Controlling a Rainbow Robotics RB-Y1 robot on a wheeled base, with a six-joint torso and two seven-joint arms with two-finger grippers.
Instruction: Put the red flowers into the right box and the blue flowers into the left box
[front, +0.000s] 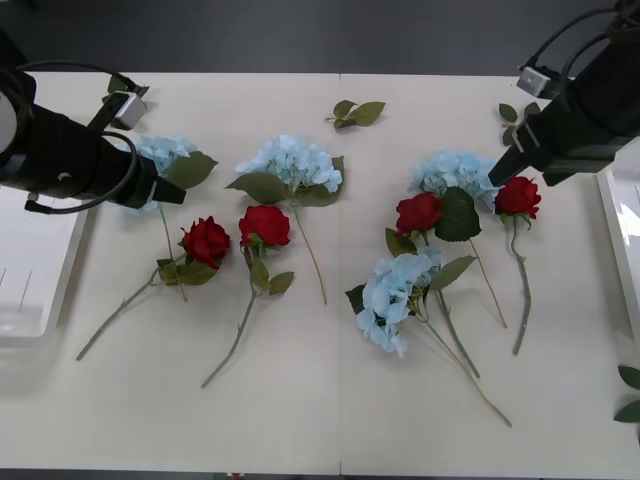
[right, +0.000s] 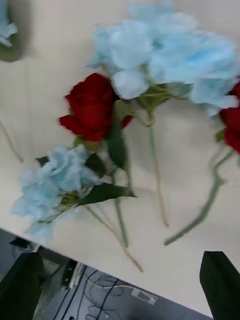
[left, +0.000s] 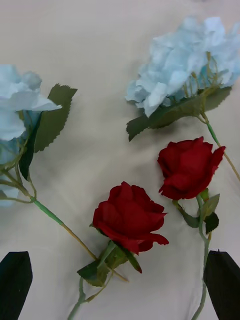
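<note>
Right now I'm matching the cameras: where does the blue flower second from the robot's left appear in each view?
Front view: the second blue flower lies at upper centre-left, just beyond a red rose.
Left wrist view: the flower is beyond that same rose.
Right wrist view: a sliver of it is cut off at a far corner.
Shared landmark: its broad dark leaf under the head.

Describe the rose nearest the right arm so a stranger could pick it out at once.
Start at the right end effector, hanging open over the table's right side. The rose lies just beneath its tip, the rightmost of four red blooms, nearest the right box. Like the red rose to its left, it lies against a blue hydrangea, but with its curved stem bare.
</note>
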